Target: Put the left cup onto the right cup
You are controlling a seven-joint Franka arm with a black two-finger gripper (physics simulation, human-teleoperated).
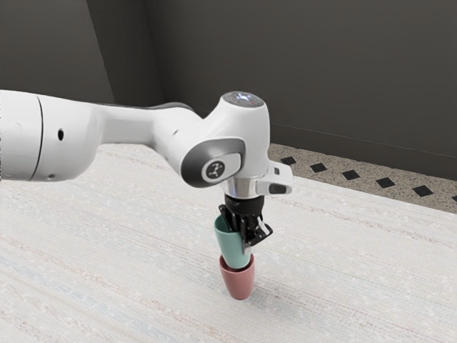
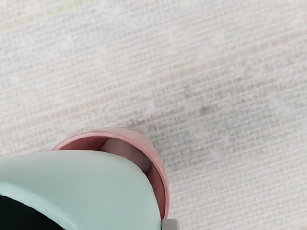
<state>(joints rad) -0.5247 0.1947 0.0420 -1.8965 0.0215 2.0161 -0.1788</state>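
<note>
We hold the teal cup (image 1: 230, 246) with our pincer (image 1: 247, 230) closed on its rim | base nested in the pink cup (image 1: 238, 284) | risk: a tilted release may topple both onto the surface (image 1: 107, 286)

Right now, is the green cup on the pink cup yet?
Nearly. Done: the green cup has its bottom inside the pink cup. In hand: the pincer grips the green cup's rim. Left: let go and pull away.
</note>
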